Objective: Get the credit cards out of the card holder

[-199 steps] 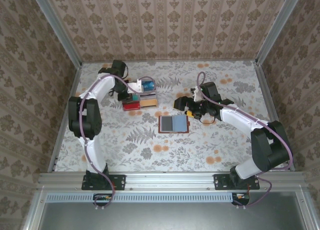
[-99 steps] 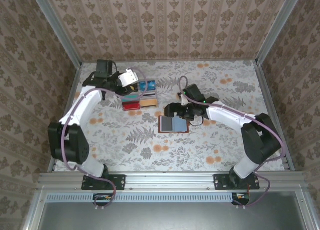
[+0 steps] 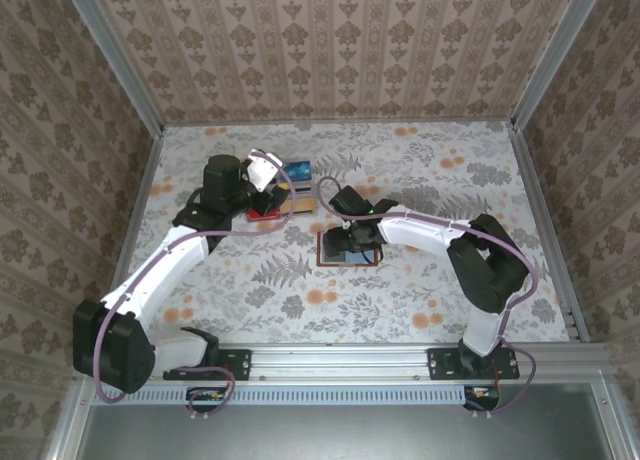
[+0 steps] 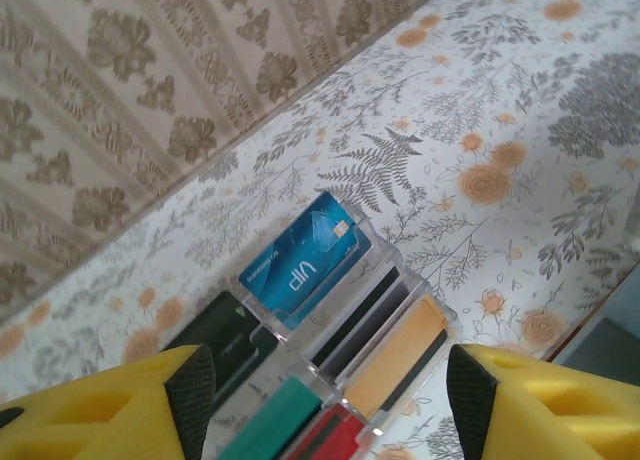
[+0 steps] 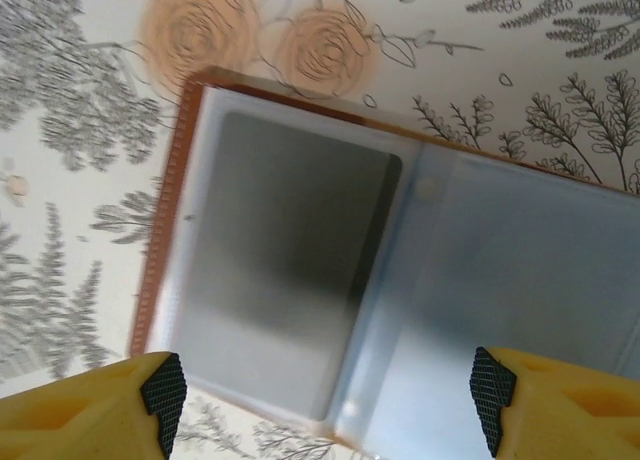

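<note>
The right gripper hangs with jaws spread wide and empty just above the open brown card holder, where a grey card lies in one clear pocket. The left gripper gapes wide, holding nothing, over the clear tray with a blue card in it.

Light even and soft, only faint shadows on the bench. Right wrist view blurry, dark shade across the wallet. Left wrist view sharper, left pincer out of focus.
</note>
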